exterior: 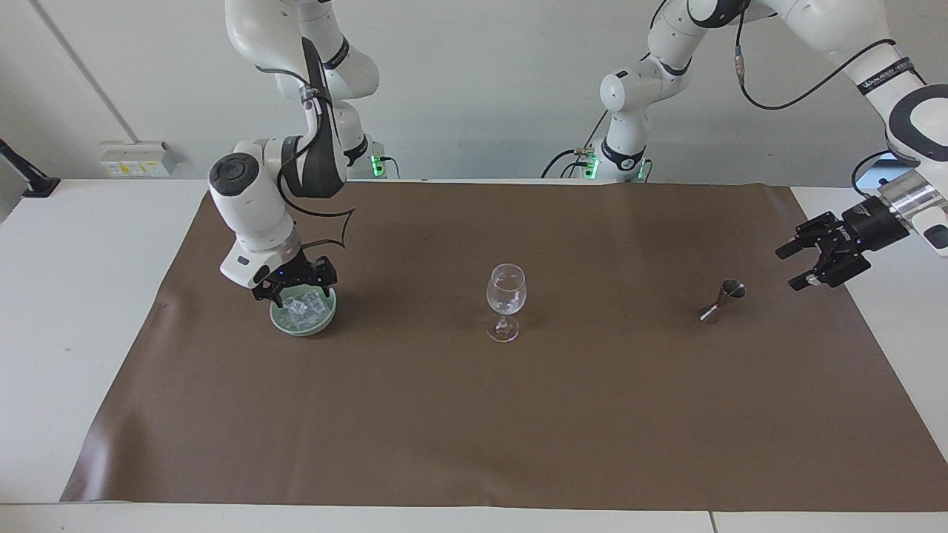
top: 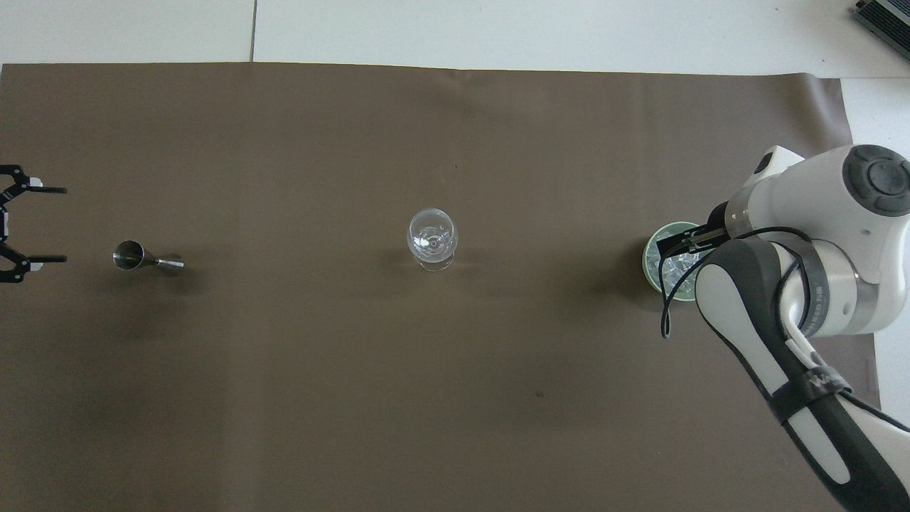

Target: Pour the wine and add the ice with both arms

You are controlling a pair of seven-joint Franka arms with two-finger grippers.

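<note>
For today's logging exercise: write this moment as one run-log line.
right gripper: open, above bowl of ice | left gripper: open, off jigger | glass: upright

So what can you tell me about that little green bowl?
The pale green bowl is small, round and smooth, like glazed ceramic. It sits upright on the brown mat, toward the right arm's end of the table. Clear, glassy ice cubes are piled inside. The right end effector, open, is over its mouth; whether it touches the bowl or ice is unclear.
</note>
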